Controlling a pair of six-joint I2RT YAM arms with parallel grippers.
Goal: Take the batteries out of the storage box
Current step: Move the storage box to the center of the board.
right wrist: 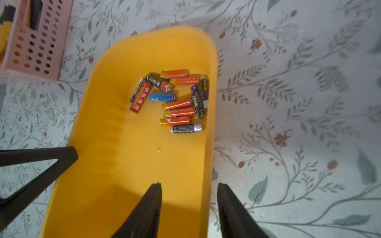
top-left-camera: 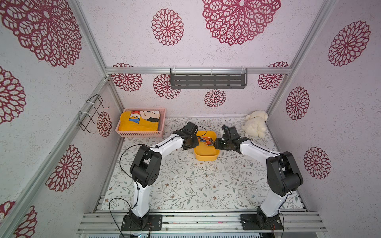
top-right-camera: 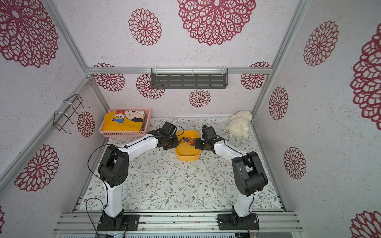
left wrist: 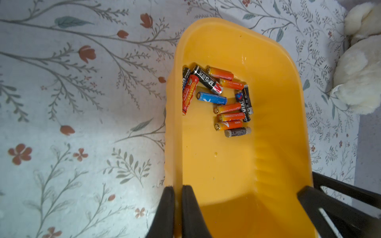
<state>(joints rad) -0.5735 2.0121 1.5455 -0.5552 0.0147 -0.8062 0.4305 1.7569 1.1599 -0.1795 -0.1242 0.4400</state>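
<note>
Left wrist view: the left gripper [left wrist: 178, 190] is clenched on the storage box [left wrist: 226, 164] wall at lower centre. Right wrist view: the right gripper [right wrist: 189, 185] straddles the opposite wall, fingers apart. 12 batteries [left wrist: 218, 101] lie mid-frame inside; lifting by 1 wall could tip and scatter them.

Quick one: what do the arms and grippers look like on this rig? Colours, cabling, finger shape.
Same build: left arm and right arm have white shells, black joint housings, black base plates and thin black cables looped outside. Both left gripper and right gripper are black, with tapered wedge fingers and triangular cut-outs.
</note>
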